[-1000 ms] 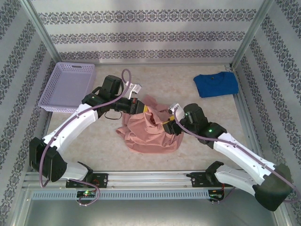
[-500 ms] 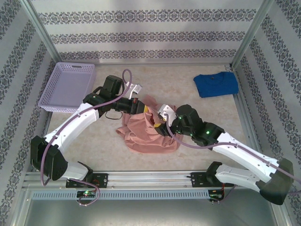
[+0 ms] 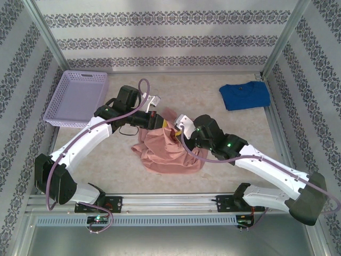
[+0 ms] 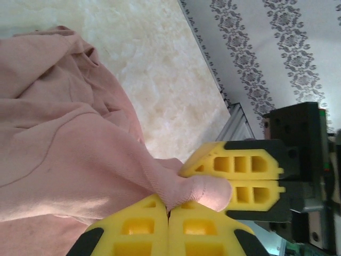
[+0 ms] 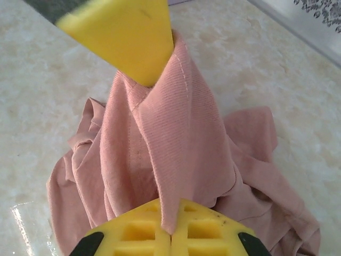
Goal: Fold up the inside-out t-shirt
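Pinching a raised fold of the inside-out t-shirt (image 3: pixel 169 156) in the left gripper (image 4: pixel 169 216), yellow pads pressing flat together with salmon-pink cloth caught in the seam between them. Gripping the same lifted ridge with the right gripper (image 5: pixel 171 230) as well, jaws clamping tight on a ribbed, stitched edge rising from between its fingertips toward the other gripper's pad. Holding both grippers nearly tip to tip, at an angle to each other, with a small roll of fabric bulging out between the two pairs of pads. Leaving the rest of the shirt hanging down from the fingers and spreading in a crumpled heap on the pale marbled table (image 3: pixel 208 90), directly below the grippers and mostly toward the arms' bases. Seeing stitched seams and a loose sleeve just beneath the right gripper. Noting a lilac basket (image 3: pixel 80 97) well apart, left of and beyond the left gripper, and a bright blue t-shirt (image 3: pixel 245 96) lying flat well apart, right of and beyond the right gripper.
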